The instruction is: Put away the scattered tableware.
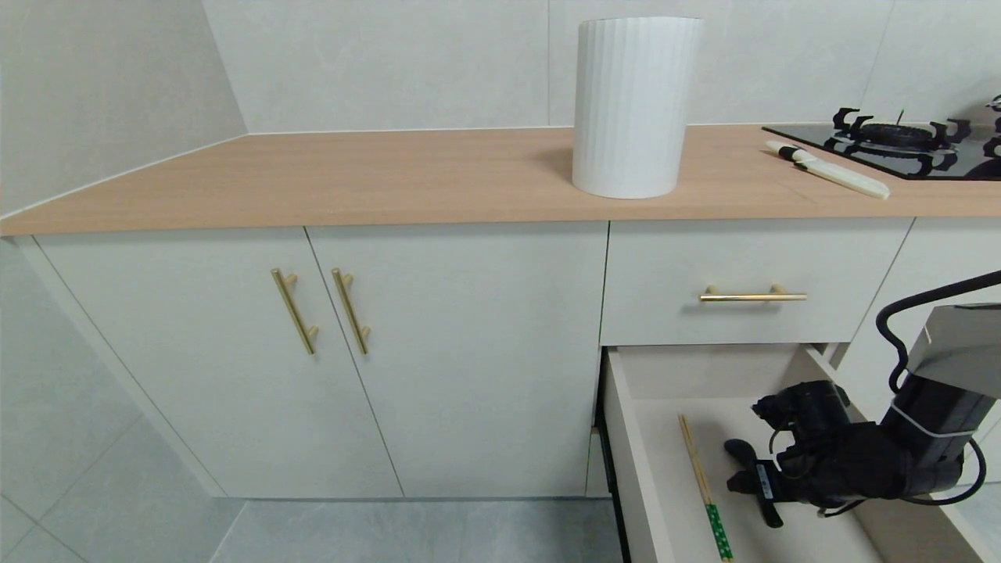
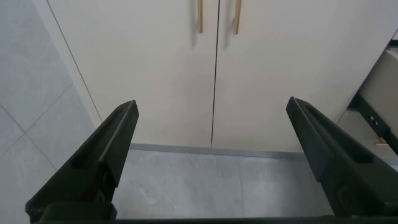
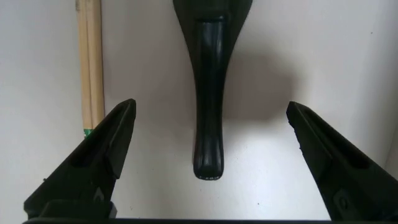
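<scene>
The wooden counter (image 1: 391, 176) carries a white ribbed container (image 1: 633, 105) and, beside the stove (image 1: 891, 148), a knife (image 1: 833, 170) not yet put away. Below, the drawer (image 1: 626, 446) stands open. My right gripper (image 1: 762, 447) is down inside it, fingers spread wide, holding nothing. The chopsticks (image 1: 700, 477) and the black spoon (image 3: 208, 93) lie on the drawer floor. I judge I should lift straight up, so that no finger drags the spoon. The right wrist view tells me the handle lies free between the fingers, touching neither; from the head view I cannot judge this. My left gripper (image 2: 211, 118), also spread and empty, faces the cabinet doors (image 2: 217, 62).
</scene>
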Controlling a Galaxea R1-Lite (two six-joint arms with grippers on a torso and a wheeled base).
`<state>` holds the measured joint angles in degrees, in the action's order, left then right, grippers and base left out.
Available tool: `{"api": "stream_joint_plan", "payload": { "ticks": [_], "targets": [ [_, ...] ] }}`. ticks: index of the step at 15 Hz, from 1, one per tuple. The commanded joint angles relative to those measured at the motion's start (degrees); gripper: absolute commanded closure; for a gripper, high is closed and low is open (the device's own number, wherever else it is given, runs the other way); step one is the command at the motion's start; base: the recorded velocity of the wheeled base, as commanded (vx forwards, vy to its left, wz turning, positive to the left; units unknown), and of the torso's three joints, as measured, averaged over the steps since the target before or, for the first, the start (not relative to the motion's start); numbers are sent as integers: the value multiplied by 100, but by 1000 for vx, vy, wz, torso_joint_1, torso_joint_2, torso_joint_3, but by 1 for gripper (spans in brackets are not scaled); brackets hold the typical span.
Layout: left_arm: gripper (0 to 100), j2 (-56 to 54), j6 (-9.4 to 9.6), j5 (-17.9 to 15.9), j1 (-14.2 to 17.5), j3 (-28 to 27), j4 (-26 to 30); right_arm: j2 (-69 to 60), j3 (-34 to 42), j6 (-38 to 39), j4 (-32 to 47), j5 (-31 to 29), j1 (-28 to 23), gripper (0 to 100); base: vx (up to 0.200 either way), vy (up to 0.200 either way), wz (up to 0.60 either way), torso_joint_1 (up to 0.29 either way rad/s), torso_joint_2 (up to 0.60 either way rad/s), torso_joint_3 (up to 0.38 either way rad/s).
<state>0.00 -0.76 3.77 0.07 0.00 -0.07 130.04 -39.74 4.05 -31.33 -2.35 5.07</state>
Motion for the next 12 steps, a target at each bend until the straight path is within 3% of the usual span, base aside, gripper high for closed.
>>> {"api": "stream_joint_plan", "payload": {
  "ticks": [1, 5, 12],
  "targets": [
    [0, 0, -4, 1, 1, 0, -1, -374, 81, 8, 4, -81, 3, 0, 0, 0, 0, 0, 0, 0],
    [0, 0, -4, 1, 1, 0, -1, -2351, 573, 8, 303, -151, 3, 0, 0, 0, 0, 0, 0, 0],
    [0, 0, -4, 1, 1, 0, -1, -5146, 502, -18, 2852, -99, 152, 0, 0, 0, 0, 0, 0, 0]
  ]
}}
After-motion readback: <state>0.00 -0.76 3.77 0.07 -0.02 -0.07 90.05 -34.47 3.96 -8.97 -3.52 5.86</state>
